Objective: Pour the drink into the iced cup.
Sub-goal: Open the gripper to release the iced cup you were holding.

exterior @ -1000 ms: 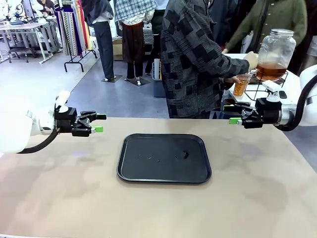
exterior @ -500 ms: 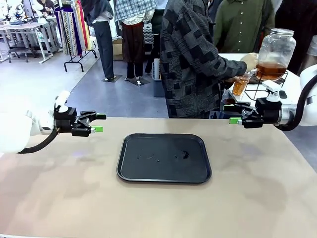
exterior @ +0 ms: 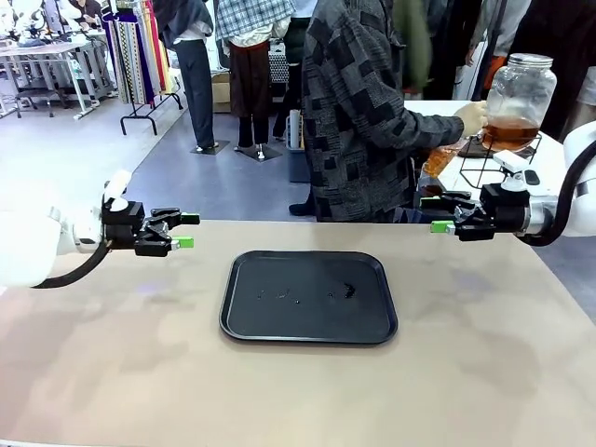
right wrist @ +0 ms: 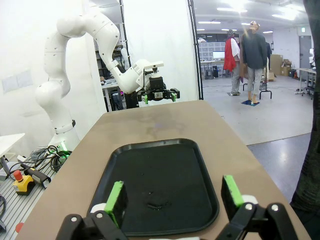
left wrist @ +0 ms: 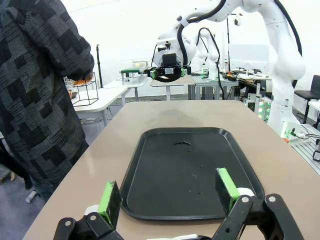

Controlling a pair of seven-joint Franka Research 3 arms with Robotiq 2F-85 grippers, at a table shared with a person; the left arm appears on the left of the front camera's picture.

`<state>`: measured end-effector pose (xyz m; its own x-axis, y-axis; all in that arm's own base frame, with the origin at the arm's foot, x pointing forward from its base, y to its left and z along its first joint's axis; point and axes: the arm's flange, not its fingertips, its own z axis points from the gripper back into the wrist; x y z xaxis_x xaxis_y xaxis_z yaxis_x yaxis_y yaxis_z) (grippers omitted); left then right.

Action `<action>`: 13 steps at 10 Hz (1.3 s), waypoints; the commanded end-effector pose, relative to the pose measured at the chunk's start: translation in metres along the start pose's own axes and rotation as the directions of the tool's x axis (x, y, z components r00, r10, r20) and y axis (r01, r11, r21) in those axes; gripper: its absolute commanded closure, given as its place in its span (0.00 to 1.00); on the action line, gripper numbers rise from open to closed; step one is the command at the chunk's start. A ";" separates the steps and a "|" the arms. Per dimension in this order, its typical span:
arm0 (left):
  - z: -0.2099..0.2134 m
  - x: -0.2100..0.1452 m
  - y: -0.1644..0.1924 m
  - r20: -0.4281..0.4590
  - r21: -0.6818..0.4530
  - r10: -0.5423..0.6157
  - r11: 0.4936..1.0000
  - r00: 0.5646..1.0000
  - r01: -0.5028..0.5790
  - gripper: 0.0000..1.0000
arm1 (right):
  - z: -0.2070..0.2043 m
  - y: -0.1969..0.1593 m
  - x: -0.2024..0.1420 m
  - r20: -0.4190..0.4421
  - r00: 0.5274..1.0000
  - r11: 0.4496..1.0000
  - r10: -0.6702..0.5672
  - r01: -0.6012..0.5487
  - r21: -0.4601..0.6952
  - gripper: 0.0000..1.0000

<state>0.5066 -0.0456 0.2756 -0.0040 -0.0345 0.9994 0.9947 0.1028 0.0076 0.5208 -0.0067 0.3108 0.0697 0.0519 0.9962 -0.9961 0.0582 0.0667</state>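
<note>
Left arm: comes in from the table's left edge, held level above the tabletop [exterior: 112, 372], pointing toward the middle
Left gripper [exterior: 185, 231]: jaws apart, green pads [left wrist: 109, 202] spread wide with nothing between them; it hangs just left of the black tray [exterior: 308, 296]
Right arm: enters from the right, also level, its wrist turned inward over the table's far right corner
Right gripper [exterior: 436, 213]: fingers apart and bare, facing the left gripper across the tray
Tray: lies flat at the table's middle, between the two grippers, with a few small dark marks or drops on its surface
Person [exterior: 363, 112]: stands at the far side in a dark patchwork jacket, turned toward a side table to the right, one hand [exterior: 473, 116] raised at the jar
Jar [exterior: 518, 98]: big clear glass jar with a lid, resting on a black wire stand [exterior: 484, 168] behind the right gripper
Drink [exterior: 508, 133]: amber-brown liquid in the jar's lower part, above and beyond the right gripper, well apart from the left one
Cup [exterior: 438, 160]: clear, with amber contents, held by the person below the jar, just above and behind the right gripper
</note>
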 end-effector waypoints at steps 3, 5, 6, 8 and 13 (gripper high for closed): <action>0.000 0.002 0.000 0.004 0.003 -0.001 1.000 1.000 0.001 0.00 | 0.001 0.001 0.002 0.009 1.000 1.000 -0.006 0.006 0.002 0.00; 0.000 0.002 0.000 0.004 0.003 -0.001 1.000 1.000 0.001 0.00 | 0.001 0.001 0.002 0.009 1.000 1.000 -0.006 0.006 0.002 0.00; 0.000 0.002 0.000 0.004 0.003 -0.001 1.000 1.000 0.001 0.00 | 0.001 0.001 0.002 0.009 1.000 1.000 -0.006 0.006 0.002 0.00; 0.000 0.002 0.000 0.004 0.003 -0.001 1.000 1.000 0.001 0.00 | 0.001 0.001 0.002 0.009 1.000 1.000 -0.006 0.006 0.002 0.00; 0.000 0.002 0.000 0.004 0.003 -0.001 1.000 1.000 0.001 0.00 | 0.001 0.001 0.002 0.009 1.000 1.000 -0.006 0.006 0.002 0.00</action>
<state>0.5066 -0.0456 0.2756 -0.0040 -0.0345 0.9994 0.9947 0.1028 0.0076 0.5208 -0.0067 0.3108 0.0697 0.0519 0.9962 -0.9961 0.0582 0.0667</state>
